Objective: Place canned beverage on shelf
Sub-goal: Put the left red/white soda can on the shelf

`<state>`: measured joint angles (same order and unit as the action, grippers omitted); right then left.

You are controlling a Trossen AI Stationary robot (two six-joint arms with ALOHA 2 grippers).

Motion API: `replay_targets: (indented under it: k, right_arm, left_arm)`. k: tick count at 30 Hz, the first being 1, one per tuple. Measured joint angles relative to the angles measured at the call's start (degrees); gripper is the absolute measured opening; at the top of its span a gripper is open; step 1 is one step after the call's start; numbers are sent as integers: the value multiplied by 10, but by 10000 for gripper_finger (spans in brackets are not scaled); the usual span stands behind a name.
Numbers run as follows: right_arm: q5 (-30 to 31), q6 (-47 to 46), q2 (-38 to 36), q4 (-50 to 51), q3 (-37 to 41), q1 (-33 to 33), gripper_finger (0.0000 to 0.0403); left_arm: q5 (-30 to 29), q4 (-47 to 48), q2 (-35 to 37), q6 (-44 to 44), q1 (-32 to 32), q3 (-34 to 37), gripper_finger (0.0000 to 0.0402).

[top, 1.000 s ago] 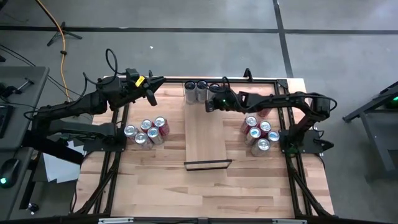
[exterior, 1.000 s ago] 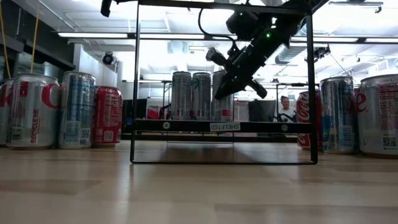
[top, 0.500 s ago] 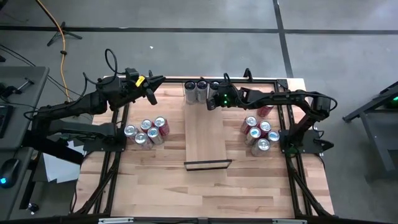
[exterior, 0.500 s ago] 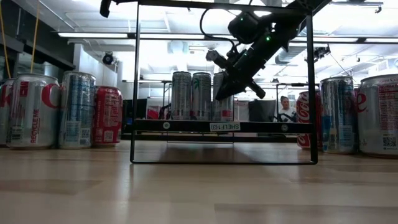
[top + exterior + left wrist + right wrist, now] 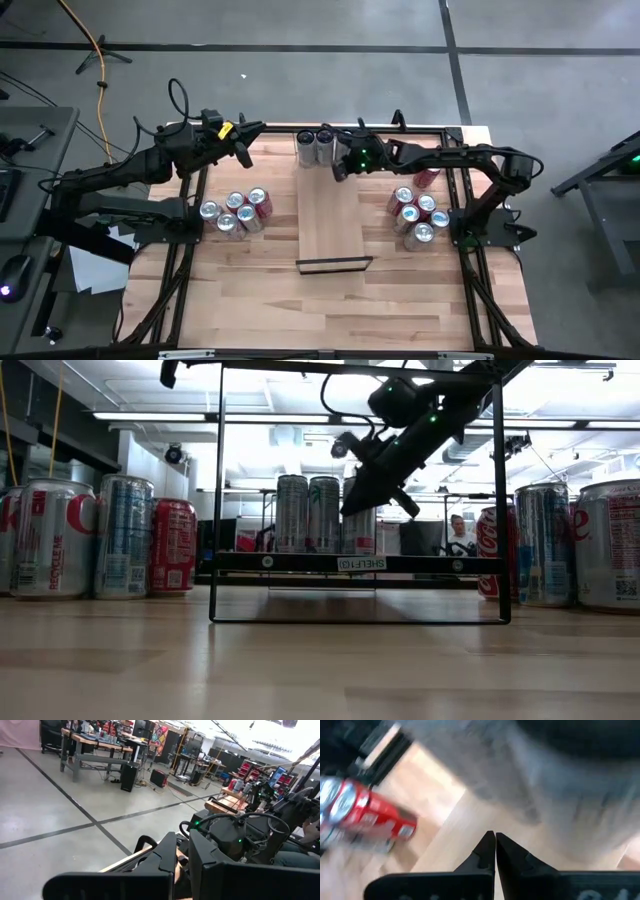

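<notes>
My right gripper (image 5: 338,172), fingers pressed together and empty, has crept toward the silver cans (image 5: 320,146) at the shelf (image 5: 333,225)'s top end, so I should spread wide before reaching for another can.

You're in an industrial workshop or lab. Look at the concrete floor (image 5: 55,805) with dark lines, strip lights (image 5: 150,416) overhead, and workbenches (image 5: 95,747) beyond.
</notes>
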<state>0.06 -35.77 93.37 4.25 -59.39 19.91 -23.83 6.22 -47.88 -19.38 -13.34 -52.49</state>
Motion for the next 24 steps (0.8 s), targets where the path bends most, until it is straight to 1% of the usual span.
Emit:
replay_targets:
  k: [3, 6, 8, 11, 14, 17, 19, 21, 24]
  right_arm:
    - [-41, 31, -25, 38, 0, -11, 0]
    - [-52, 66, -77, 109, 0, -28, 0]
    - [-43, 95, -121, 164, 0, -44, 0]
    - [-5, 129, -192, 235, 1, -71, 0]
    - [14, 140, -269, 242, 19, -94, 0]
    - [16, 144, -348, 199, 58, -112, 0]
    - [17, 150, -396, 148, 93, -122, 0]
    - [17, 153, -434, 75, 131, -130, 0]
    - [10, 153, -472, -66, 186, -132, 0]
  left_arm:
    - [11, 0, 1, -4, 0, 0, 0]
    - [37, 3, 4, -9, 0, 0, 0]
    - [57, 4, 5, -14, 0, 0, 0]
    - [80, 4, 6, -12, 0, 0, 0]
    - [92, 5, 6, -11, 1, 0, 0]
    - [98, 4, 6, -11, 6, 0, 0]
    - [98, 2, 6, -8, 13, 0, 0]
    - [107, -6, 6, 6, 24, 0, 0]
    - [128, -26, 5, 25, 43, 0, 0]
